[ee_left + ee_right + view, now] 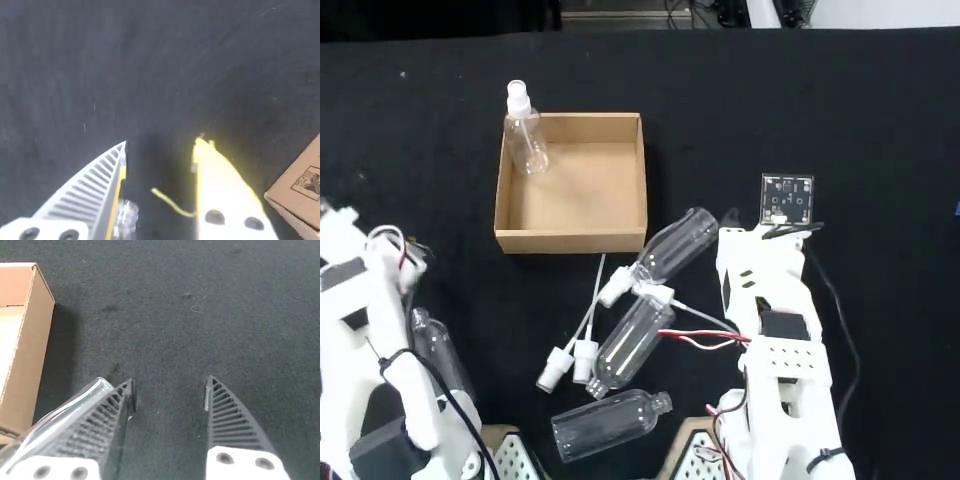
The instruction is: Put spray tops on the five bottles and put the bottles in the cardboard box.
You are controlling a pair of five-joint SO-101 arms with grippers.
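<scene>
Black table (820,120), five bottles (610,425) (one in box (570,240))

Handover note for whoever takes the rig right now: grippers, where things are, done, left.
Left gripper open above the table, near the cardboard box.
Right gripper open, a lying bottle beside one finger.
Done: one topped bottle sits in the box.
Left: four bottles lie outside it, the front bottle plainly topless, with loose spray tops beside it. Top them, then box all four.
</scene>
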